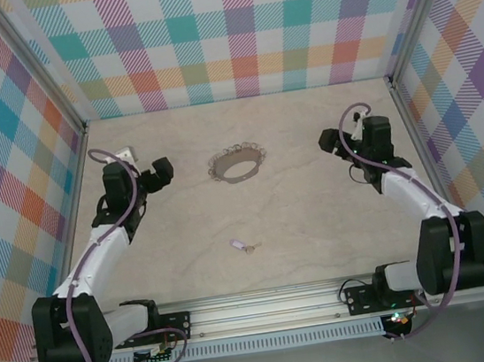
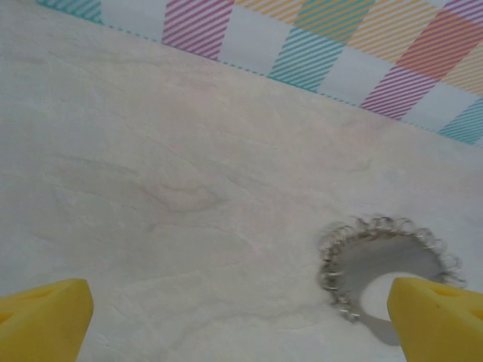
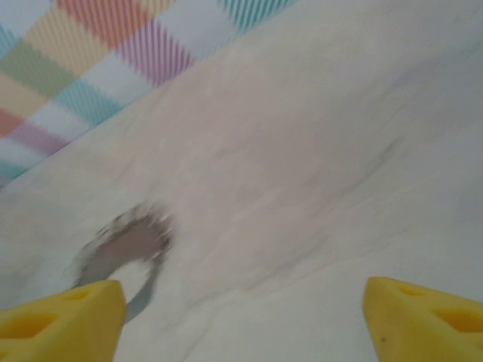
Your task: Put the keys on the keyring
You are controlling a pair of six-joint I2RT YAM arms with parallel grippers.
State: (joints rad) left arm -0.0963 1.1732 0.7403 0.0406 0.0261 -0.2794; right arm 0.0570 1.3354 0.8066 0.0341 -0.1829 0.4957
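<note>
The keys (image 1: 244,246) lay alone on the table (image 1: 320,233), toward its near edge and well apart from the keyring (image 1: 237,163), which rested flat farther back with nothing threaded on it. By the look of it, the job was not yet begun. The left gripper (image 1: 167,169) and right gripper (image 1: 328,141) hung on either side of the ring, both spread wide and empty.

Left gripper (image 1: 163,170) fingers spread wide, right gripper (image 1: 330,141) fingers apart
</note>
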